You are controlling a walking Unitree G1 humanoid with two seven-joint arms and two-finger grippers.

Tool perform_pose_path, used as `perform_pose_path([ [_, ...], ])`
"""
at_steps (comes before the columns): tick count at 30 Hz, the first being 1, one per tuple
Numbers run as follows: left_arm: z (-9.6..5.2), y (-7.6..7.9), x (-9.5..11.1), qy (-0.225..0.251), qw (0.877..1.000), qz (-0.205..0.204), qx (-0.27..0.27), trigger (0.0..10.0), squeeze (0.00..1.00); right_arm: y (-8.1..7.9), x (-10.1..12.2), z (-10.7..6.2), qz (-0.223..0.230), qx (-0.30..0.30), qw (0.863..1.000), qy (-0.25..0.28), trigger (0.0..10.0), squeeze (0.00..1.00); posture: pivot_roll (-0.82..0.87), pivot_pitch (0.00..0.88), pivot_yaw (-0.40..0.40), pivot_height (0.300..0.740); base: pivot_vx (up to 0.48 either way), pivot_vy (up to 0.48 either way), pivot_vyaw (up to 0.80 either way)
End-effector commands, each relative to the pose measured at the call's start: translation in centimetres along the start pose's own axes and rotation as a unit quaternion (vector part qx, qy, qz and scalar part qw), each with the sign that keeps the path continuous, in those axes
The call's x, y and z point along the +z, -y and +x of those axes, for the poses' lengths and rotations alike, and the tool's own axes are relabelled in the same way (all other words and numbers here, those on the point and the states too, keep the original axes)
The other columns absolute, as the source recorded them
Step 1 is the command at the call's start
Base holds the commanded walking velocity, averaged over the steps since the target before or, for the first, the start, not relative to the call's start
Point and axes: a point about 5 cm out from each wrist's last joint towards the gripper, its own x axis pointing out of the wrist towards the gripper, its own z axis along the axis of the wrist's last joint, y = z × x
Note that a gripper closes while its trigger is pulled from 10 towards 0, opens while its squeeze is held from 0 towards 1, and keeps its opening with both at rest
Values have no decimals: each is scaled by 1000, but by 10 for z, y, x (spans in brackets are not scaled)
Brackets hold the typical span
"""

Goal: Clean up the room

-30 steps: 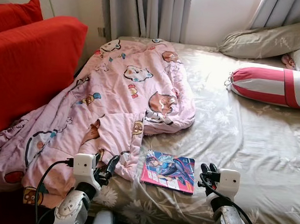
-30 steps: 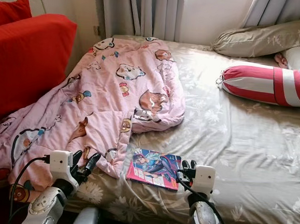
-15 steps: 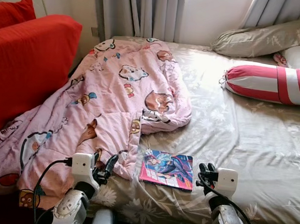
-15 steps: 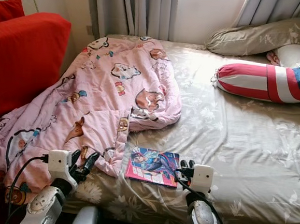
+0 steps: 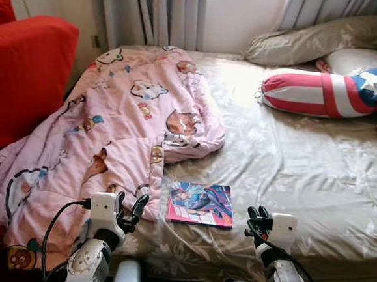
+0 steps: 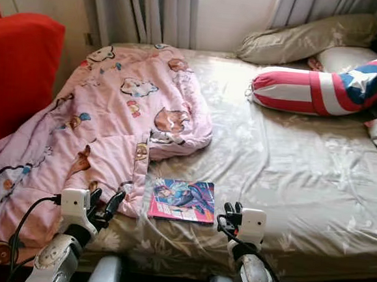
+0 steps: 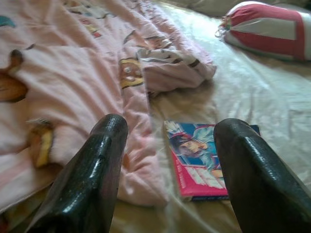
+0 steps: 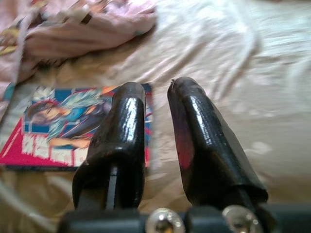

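Observation:
A pink cartoon-print blanket lies crumpled over the left half of the bed and hangs off its left side. A book with a colourful cover lies flat on the beige sheet near the front edge, just right of the blanket's hem. My left gripper is open and hovers low over the blanket's front corner, with the book to its right. My right gripper is partly open and empty, a little right of the book and apart from it.
A red, white and blue striped bolster with a star and two pillows lie at the head of the bed, far right. A red sofa stands against the bed's left side. Grey curtains hang behind.
The whole view has slid left as the camera turned right, so more of the bolster shows. Both grippers hold the same pose, and the book and blanket lie as before.

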Motion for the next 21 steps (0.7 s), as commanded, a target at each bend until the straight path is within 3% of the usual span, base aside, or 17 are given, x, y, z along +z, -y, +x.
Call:
perform_pose_path([
  [1,0,0,0,-2,1000,6,-1,10000,0,-4,1,2,-1,10,1000,2,10000,0,80,1,-16,592,0,0,650],
  [13,1,-1,2,0,1000,7,-1,10000,0,-3,-2,3,-5,18,1000,-11,10000,0,84,16,-19,592,253,0,35],
  [17,0,-1,2,0,1000,7,-1,10000,0,-3,-2,3,0,17,1000,-10,10000,0,83,21,-18,592,262,0,733],
  [21,0,-1,2,0,1000,6,-2,10000,0,-2,-4,3,11,12,1000,-14,10000,0,82,22,-18,592,270,0,225],
])
